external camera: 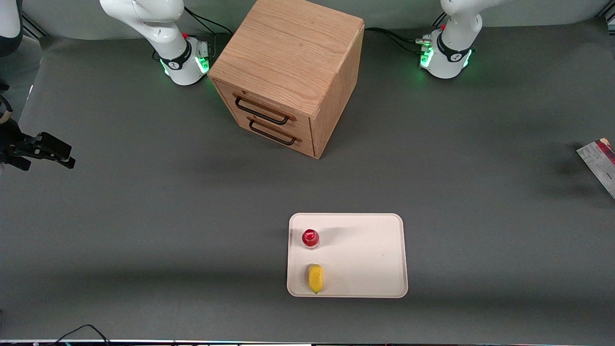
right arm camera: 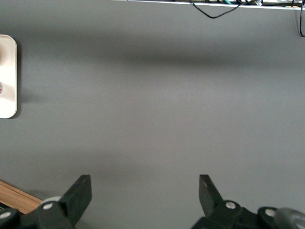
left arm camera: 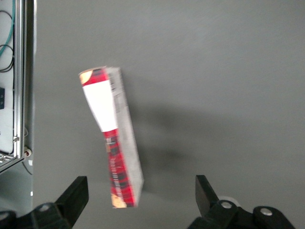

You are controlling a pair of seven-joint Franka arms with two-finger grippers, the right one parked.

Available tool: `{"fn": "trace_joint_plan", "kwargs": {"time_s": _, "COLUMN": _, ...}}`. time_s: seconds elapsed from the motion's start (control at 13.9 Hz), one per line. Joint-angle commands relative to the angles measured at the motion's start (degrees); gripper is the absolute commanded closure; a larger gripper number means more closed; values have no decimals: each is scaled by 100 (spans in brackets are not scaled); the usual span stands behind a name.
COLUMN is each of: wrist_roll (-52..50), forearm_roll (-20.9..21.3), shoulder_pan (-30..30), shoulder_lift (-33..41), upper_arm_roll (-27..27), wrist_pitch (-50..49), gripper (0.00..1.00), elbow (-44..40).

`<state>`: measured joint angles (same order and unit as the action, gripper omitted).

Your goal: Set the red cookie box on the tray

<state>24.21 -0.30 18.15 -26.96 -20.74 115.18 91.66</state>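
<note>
The gripper (left arm camera: 139, 198) hangs above the grey table (left arm camera: 228, 71) with its fingers spread wide, holding nothing. Under it lies the red cookie box (left arm camera: 114, 138), long and thin, dark red pattern with a white panel and a grey printed side. The front view shows the box (external camera: 599, 163) at the working arm's end, well apart from the tray (external camera: 370, 254).

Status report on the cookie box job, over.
Gripper open, above the table, holding nothing. Red cookie box on the table at working arm's end, off tray. Tray holds red-capped bottle, yellow item.
</note>
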Motion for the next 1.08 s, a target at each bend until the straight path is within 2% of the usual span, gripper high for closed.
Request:
{"fn": "trace_joint_plan", "kwargs": {"time_s": 0.0, "wrist_roll": 487, "forearm_roll": -338, "shoulder_pan": 319, "shoulder_lift": -326, "upper_arm_roll": -27, "wrist_pitch": 380, "gripper": 0, "elbow": -61}}
{"fn": "trace_joint_plan", "kwargs": {"time_s": 0.43, "wrist_roll": 1235, "forearm_roll": -1542, "shoulder_pan": 681, "shoulder_lift": -1109, "upper_arm_roll": -36, "wrist_pitch": 1322, "gripper": 0, "elbow": 9}}
{"fn": "trace_joint_plan", "kwargs": {"time_s": 0.65, "wrist_roll": 1253, "forearm_roll": -1605, "shoulder_pan": 672, "shoulder_lift": -1215, "upper_arm_roll": -27, "wrist_pitch": 1971, "gripper": 2, "elbow": 299}}
{"fn": "trace_joint_plan", "kwargs": {"time_s": 0.72, "wrist_roll": 1253, "forearm_roll": -1605, "shoulder_pan": 672, "shoulder_lift": -1233, "upper_arm_roll": -18, "wrist_pitch": 2052, "gripper": 16, "elbow": 326}}
{"fn": "trace_joint_plan", "kwargs": {"time_s": 0.87, "wrist_roll": 1253, "forearm_roll": -1605, "shoulder_pan": 672, "shoulder_lift": -1251, "upper_arm_roll": -18, "wrist_pitch": 2044, "gripper": 57, "elbow": 326}}
{"fn": "trace_joint_plan", "kwargs": {"time_s": 1.01, "wrist_roll": 1253, "forearm_roll": -1605, "shoulder_pan": 672, "shoulder_lift": -1260, "upper_arm_roll": -27, "wrist_pitch": 2018, "gripper": 89, "elbow": 326}}
